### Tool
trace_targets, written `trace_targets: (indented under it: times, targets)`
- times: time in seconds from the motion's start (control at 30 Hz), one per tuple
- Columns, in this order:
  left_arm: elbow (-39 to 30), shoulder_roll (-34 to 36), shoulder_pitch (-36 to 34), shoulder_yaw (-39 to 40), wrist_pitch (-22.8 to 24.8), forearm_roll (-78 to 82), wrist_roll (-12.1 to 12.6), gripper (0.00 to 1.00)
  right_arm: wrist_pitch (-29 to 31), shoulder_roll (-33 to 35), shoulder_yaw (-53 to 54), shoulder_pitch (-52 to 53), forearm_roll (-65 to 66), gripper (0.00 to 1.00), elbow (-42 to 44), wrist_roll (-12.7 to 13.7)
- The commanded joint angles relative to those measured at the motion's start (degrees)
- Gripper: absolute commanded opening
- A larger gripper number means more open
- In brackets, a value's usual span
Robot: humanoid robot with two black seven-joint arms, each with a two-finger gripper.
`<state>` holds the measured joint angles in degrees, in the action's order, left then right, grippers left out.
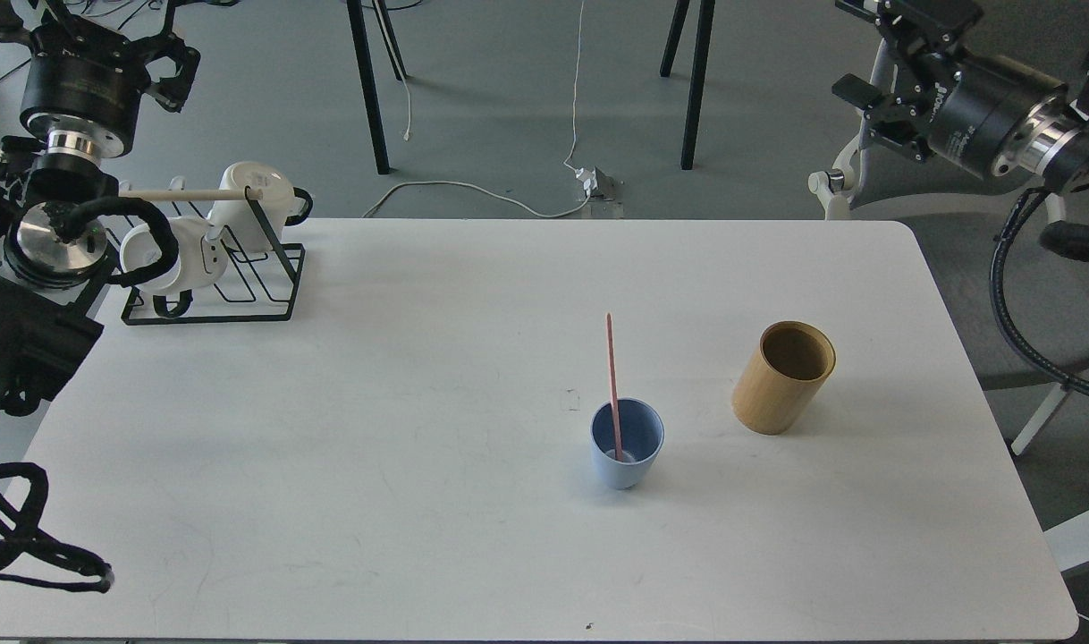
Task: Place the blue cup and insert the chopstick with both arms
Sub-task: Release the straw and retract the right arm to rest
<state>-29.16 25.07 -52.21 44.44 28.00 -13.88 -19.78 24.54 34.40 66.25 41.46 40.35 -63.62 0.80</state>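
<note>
Head view of the table with both task objects at rest. The blue cup is standing upright right of the table's middle, nearer the front edge than the back edge, and the chopstick is standing in it, its lower end resting on the cup's floor and its upper end leaning toward the back edge. Judged from this layout, placing and inserting are both done; the step in hand is clearing away, and the next move is calling only for keeping both arms off the cup.

The left gripper is hanging beyond the table's back-left corner, above the black wire rack holding white mugs; its fingers cannot be told apart, so its opening cannot be determined. The right gripper is hovering past the back-right corner, holding nothing; its fingers are spread. Both are well apart from the cup. A tan cylindrical holder is standing near the cup, toward the right edge.
</note>
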Motion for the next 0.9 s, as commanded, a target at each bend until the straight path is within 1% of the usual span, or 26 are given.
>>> trace_targets:
  times: [0.0, 0.1, 0.17, 0.27, 0.33, 0.5, 0.63, 0.87]
  targets:
    - [0.2, 0.0, 0.5, 0.1, 0.0, -0.1, 0.0, 0.99, 0.1, -0.1, 0.2, -0.2, -13.0, 1.0, 6.5, -2.6]
    - [0.5, -0.1, 1.1, 0.1, 0.0, -1.2, -0.1, 0.99, 0.0, -0.7, 0.2, -0.4, -23.2, 1.0, 11.2, -3.3]
    - [0.6, -0.1, 1.4, 0.1, 0.0, -2.1, -0.1, 0.99, 0.1, -1.3, 0.2, -0.9, -29.9, 1.0, 14.2, -4.7]
    - [1.1, -0.5, 1.4, 0.0, 0.0, -2.5, 0.0, 0.99, 0.5, -3.1, 0.3, -1.2, -36.1, 1.0, 18.2, -6.3]
    - [2.5, -1.6, 1.3, -0.3, 0.0, -2.3, 0.3, 0.99, 0.9, -5.0, 0.4, -1.1, -38.7, 1.0, 21.0, -6.5]
    - [5.8, -3.6, 1.1, -0.9, 0.0, -1.9, 0.5, 0.99, 3.3, -8.0, 0.5, -0.4, -40.2, 1.0, 24.2, -6.6]
    - [7.2, -5.5, 1.1, -0.9, 0.0, -1.9, 0.5, 0.99, 3.5, -9.7, 0.4, 1.6, -40.2, 1.0, 26.9, -6.5]
    - [8.4, -7.1, 0.7, -0.9, 0.0, -1.9, 0.5, 0.99, 3.5, -10.0, -0.1, 2.7, -40.1, 1.0, 27.1, -6.5]
